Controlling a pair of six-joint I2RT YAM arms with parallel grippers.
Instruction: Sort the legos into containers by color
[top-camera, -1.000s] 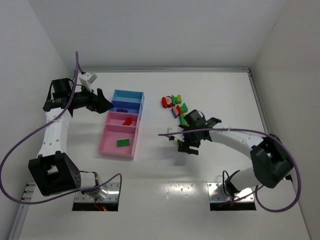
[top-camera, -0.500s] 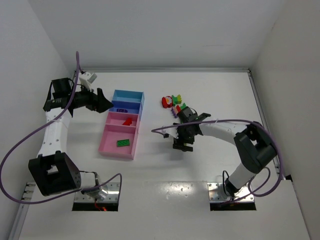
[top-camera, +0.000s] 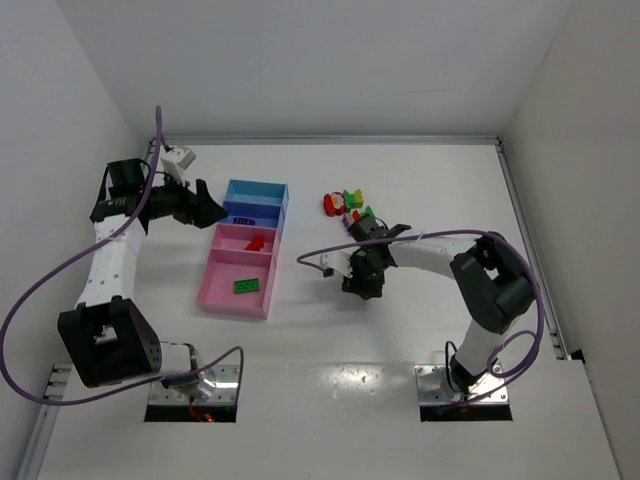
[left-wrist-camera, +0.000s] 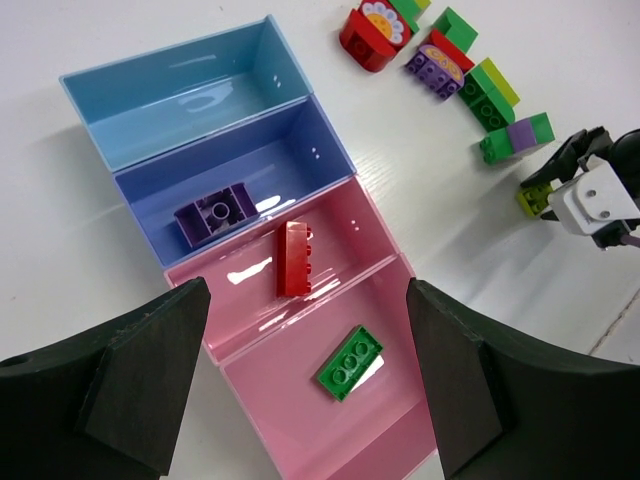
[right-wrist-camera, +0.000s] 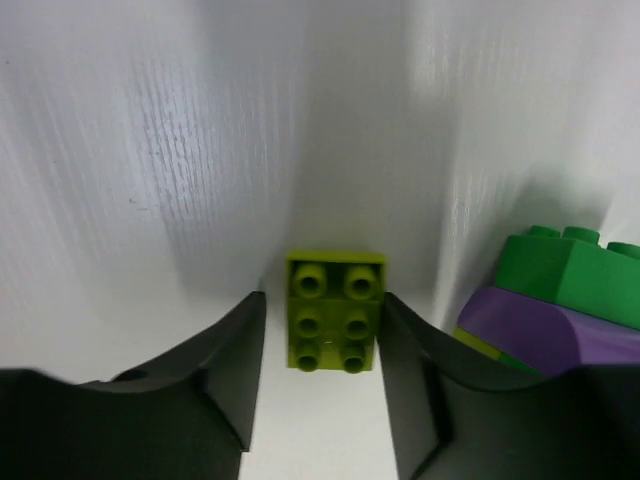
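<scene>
Your right pincer (top-camera: 362, 284) straddles the lime brick (right-wrist-camera: 335, 312) on the desk (top-camera: 300, 345), long axis in line with the fingers (right-wrist-camera: 200, 385), jaws standing narrow beside it (pinched yet, I cannot tell) and the trays (top-camera: 225, 296) sit well off to its left.

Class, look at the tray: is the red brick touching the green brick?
Apart. The left wrist view shows the red brick in one pink compartment and the green brick in the next, a wall between them.
</scene>
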